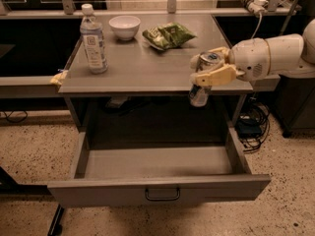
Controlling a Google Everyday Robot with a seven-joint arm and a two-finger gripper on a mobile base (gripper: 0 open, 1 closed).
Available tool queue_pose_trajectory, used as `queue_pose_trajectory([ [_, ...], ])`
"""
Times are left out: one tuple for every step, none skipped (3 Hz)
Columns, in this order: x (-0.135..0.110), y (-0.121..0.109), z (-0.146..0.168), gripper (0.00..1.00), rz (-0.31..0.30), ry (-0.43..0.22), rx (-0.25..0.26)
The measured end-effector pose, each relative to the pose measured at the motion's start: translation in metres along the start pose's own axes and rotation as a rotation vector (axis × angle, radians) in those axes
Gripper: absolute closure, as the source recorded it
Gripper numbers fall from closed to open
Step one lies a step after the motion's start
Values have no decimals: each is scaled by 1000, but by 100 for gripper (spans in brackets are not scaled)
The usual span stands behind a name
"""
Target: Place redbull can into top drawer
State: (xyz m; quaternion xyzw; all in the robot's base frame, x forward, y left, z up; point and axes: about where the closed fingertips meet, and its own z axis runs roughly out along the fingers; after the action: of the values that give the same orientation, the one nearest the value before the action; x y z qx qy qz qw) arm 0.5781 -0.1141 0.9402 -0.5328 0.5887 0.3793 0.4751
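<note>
Reaching in from the right on a white arm (275, 55), with the gripper (199, 69) out over the front right edge of the table (142, 70). Pinching the can (199, 95) high up, one pale finger (212, 53) laid across its far side by the shiny top, the other (219, 75) across its near side. Held in the air and tilted, top leaning right and back, lower end hanging past the tabletop's front edge. Possibly brushing that edge, though hard to tell from this angle. Above the right part of the drawer (157, 162) and well clear of its floor. Standing wide open under the tabletop, grey and shallow, with a small dark handle (162, 194) at the centre of the flat front panel. On the tabletop, well apart from the can: a clear bottle (93, 41) with a white cap, upright near the left edge. Behind it toward the middle, a white bowl (124, 26). Just right of the bowl, a green bag (167, 35) lying flat. At the table's left front corner, a small yellow thing (59, 77). Down on the speckled floor at the right, near the table leg, a tangle of dark cables (251, 127).
</note>
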Motion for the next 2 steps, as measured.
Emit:
queue_pose_trajectory([
  [36, 16, 5, 100, 33, 10, -16],
  [116, 50, 20, 100, 83, 13, -60],
])
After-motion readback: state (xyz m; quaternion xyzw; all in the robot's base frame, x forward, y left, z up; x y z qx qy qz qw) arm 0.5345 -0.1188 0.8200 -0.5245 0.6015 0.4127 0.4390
